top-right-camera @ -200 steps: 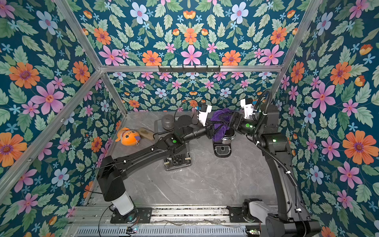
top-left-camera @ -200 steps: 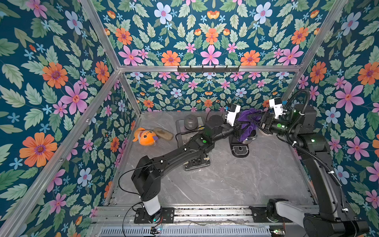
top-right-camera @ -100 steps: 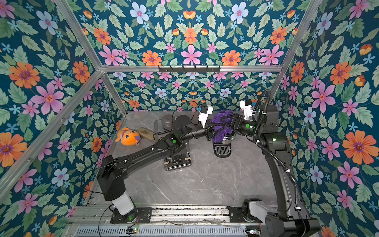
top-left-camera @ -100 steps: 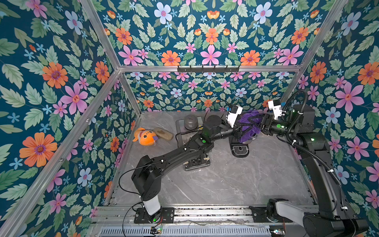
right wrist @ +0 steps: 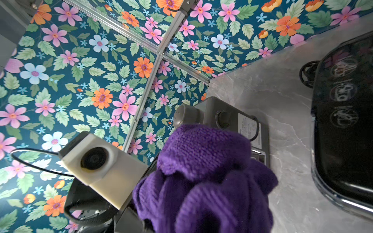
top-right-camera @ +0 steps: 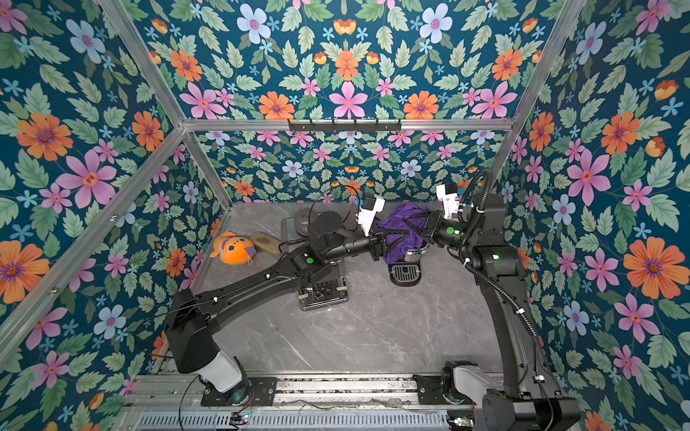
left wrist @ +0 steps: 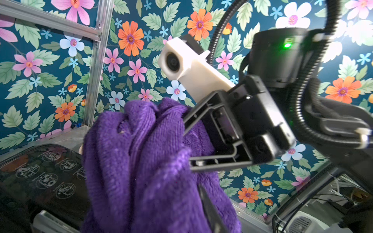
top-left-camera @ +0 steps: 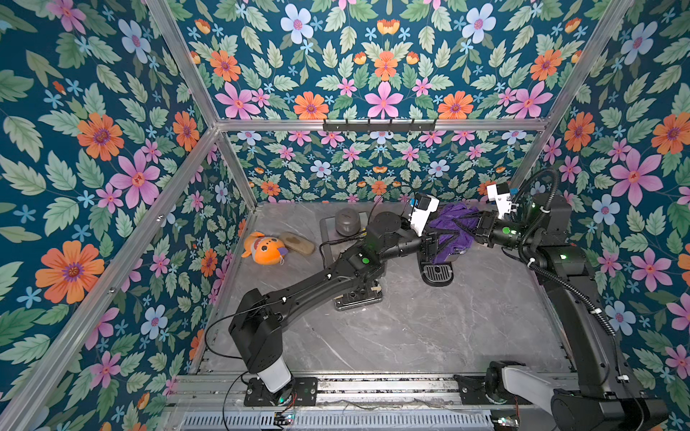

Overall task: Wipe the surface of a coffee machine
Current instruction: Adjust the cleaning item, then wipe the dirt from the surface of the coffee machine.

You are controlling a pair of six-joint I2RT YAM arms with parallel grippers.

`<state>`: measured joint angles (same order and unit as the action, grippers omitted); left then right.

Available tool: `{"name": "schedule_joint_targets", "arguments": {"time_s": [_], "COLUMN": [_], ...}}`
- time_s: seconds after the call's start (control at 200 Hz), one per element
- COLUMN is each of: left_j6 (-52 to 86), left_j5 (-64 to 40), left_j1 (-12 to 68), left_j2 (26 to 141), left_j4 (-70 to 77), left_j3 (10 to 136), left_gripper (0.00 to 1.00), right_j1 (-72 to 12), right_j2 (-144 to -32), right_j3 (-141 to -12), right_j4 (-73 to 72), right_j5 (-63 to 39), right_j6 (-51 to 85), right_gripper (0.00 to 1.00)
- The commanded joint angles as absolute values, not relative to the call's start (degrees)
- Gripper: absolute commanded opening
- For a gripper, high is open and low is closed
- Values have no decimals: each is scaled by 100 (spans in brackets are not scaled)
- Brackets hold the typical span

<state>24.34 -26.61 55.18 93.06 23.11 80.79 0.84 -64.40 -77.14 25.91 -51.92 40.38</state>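
Cloth hangs bunched over the coffee machine, far right of centre on the surface; right pincer is pinched narrow on it, left pincer is buried in folds with its grip unclear, so confirm right's hold before left backs away.

The coffee machine stands at the back right of the bench, with a cloth bunched above it. The left pincer meets the cloth from the left, the right pincer from the right. At the back left lies a soft toy, with a flat pad just to its right. Behind the left arm a dome sits on a plate. The front tray of that same appliance shows under the arm.
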Motion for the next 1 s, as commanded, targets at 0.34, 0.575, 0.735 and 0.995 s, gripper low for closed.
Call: {"name": "schedule_joint_targets", "arguments": {"time_s": [0.34,0.575,0.735,0.995], "left_j6": [2064,2729,2975,2973], "left_j5": [-819,-518,-719,-905], "left_j1": [5370,4839,4662,4667], "left_j2": [9112,10984,12045,12786], "left_j4": [1328,-900,-1462,-1511], "left_j3": [8830,11429,12470,12779], "left_gripper": [68,64,59,58], "right_j1": [1668,1933,1954,1964], "right_j2": [-6284,-6416,-6759,-7619], "right_j3": [-6539,-5705,-5266,-4832], "right_j4": [1741,1418,1206,659], "right_j5": [-4761,-4309,-4030,-4168], "right_j6": [4240,3941,3611,3401], "right_gripper": [0,0,0,0]}}
